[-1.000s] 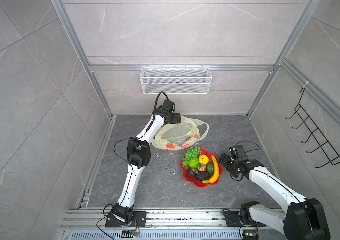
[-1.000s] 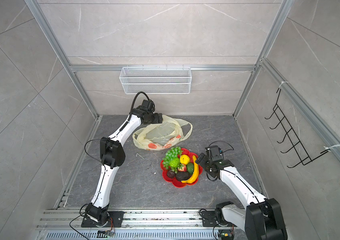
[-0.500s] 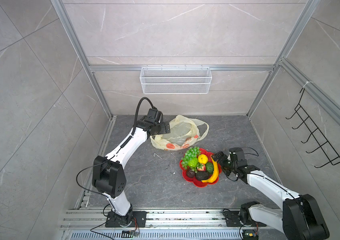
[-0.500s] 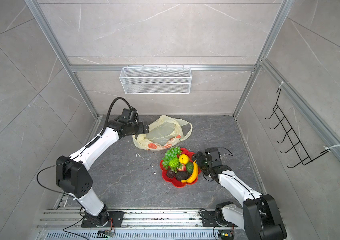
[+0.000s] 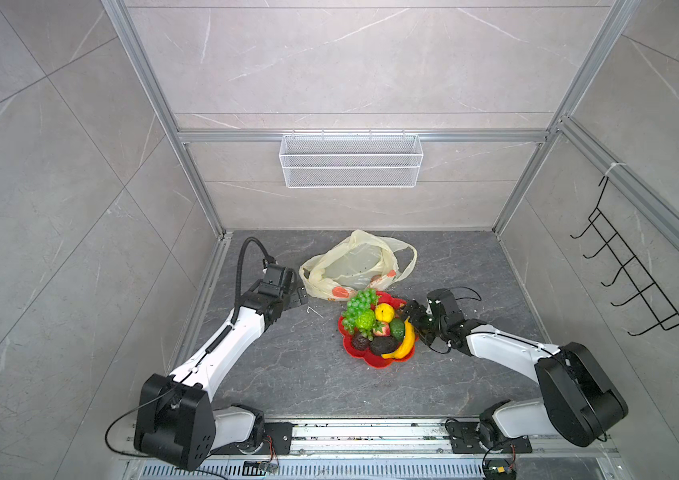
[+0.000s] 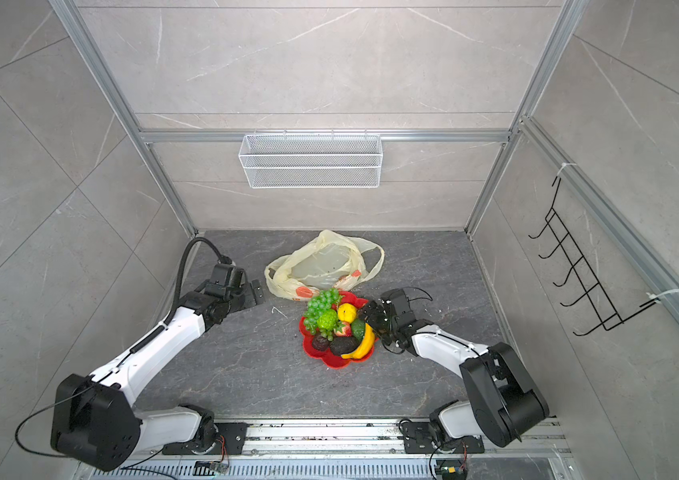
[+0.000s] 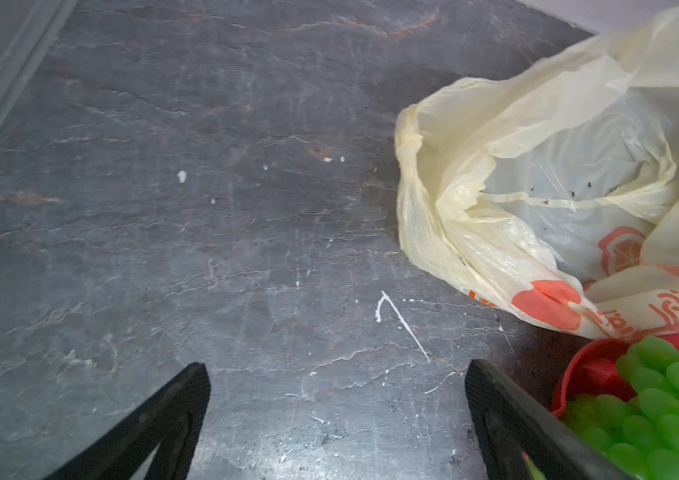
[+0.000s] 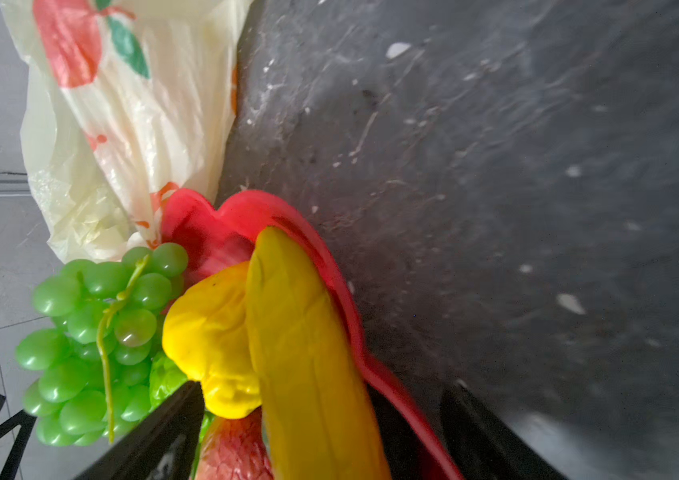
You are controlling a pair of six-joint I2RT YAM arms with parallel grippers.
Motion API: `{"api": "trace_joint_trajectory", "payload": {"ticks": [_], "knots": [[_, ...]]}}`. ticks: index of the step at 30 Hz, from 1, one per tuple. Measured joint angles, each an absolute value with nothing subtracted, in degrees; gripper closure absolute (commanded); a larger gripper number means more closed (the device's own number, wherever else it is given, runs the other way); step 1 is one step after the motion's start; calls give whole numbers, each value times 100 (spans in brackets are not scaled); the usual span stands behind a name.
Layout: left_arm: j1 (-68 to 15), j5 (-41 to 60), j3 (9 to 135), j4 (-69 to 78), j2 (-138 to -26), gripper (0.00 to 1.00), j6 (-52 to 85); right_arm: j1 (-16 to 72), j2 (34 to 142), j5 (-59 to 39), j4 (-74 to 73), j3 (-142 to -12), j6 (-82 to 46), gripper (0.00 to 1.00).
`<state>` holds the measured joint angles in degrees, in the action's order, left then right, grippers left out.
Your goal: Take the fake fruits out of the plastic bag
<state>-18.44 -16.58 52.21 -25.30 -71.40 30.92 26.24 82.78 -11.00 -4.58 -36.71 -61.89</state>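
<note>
Fruits (image 5: 366, 320): light, slippery plastic by my reckoning, piled on red plate (image 5: 375, 362) just beside limp bag (image 5: 354, 266). I'd pinch banana (image 8: 300, 332) mid-length. Left jaws wide over table (image 7: 163, 208); right jaws wide, straddling banana.

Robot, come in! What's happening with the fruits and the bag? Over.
Left gripper open beside bag. Right gripper open over banana. Fruits on red plate. Nothing blocking.

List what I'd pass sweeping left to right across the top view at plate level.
In order: left gripper → green grape bunch → yellow lemon → right gripper → black wall hook rack.
</note>
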Motion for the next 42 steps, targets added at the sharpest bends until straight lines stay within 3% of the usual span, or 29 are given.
{"api": "trace_joint_trajectory", "payload": {"ticks": [8,18,24,30,34,42], "knots": [[-1763,-1984,4685,-2392,-6890,1,3282,2788,8488,-834,-517,-3863,-6171,0],[-1763,-2523,4604,-1997,-6895,0,3295,2257,7330,-51,451,-3863,-5540,0],[-1756,-3446,4351,-1446,-6921,0,2995,2027,6563,1260,1201,-4007,-4466,0],[-1619,-4261,3454,1,-6945,0,1826,1922,5872,2797,663,-3765,-2930,0],[-1339,-4250,3103,943,-7273,1,1142,1761,6305,3489,-14,-3573,-2014,0],[-821,-3059,2003,3601,-8267,0,54,1507,7544,3581,-1734,-2794,-1105,0]]}}
